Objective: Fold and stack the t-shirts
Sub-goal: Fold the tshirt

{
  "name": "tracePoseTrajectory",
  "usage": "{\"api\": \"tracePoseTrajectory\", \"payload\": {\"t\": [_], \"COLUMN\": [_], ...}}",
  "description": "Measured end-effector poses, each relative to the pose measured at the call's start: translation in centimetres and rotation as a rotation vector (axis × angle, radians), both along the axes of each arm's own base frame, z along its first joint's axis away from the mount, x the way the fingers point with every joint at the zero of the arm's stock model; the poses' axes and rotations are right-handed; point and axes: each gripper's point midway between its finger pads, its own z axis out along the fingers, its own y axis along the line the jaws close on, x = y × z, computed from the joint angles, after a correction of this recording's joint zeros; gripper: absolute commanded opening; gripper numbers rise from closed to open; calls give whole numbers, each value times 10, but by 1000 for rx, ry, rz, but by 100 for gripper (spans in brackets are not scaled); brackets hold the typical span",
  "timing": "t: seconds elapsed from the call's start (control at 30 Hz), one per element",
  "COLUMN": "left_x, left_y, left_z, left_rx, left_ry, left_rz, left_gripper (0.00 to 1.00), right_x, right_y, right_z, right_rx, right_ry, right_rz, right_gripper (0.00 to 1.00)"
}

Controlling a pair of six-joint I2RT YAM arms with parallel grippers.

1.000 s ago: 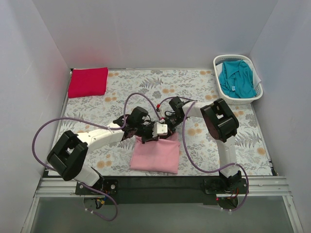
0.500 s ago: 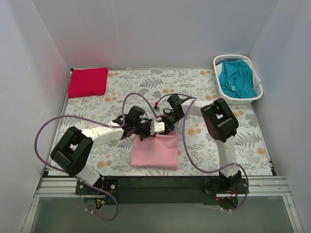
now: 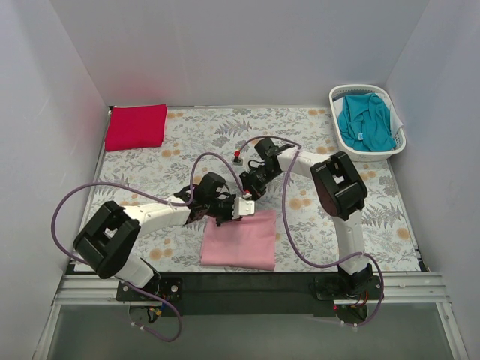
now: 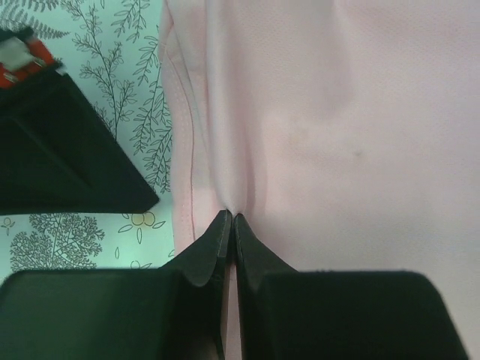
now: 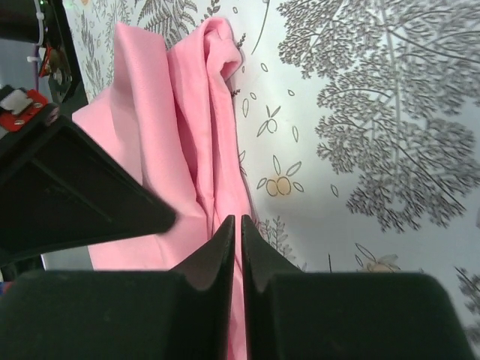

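Left gripper is clamped on a thin pinch of the pink shirt, which lies folded near the middle. The right gripper looks closed but empty, just off the shirt's far edge. My worry is that such a small pinch could slip on lifting, or one arm pulling ahead could drag the fold crooked.
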Motion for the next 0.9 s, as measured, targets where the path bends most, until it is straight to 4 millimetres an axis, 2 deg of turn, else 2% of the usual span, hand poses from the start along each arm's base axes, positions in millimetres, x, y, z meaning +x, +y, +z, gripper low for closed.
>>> {"api": "tracePoseTrajectory", "payload": {"t": [0.17,0.43,0.7,0.9], "left_x": [-1,4,23,36], "left_y": [-1,0,2,4], "left_z": [9,19,23,18], "left_rx": [-17,-26,-35,-33], "left_ry": [-21,-61,-101,-110], "left_rz": [-4,11,45,70], "left_gripper": [0,0,0,0], "right_x": [-21,-40,-43,-43], "right_y": [4,5,5,5], "right_z": [-19,-22,-22,-22], "right_rx": [-8,33,46,47], "right_ry": [71,168,191,189], "right_rz": [46,70,72,74], "right_gripper": [8,5,2,2]}}
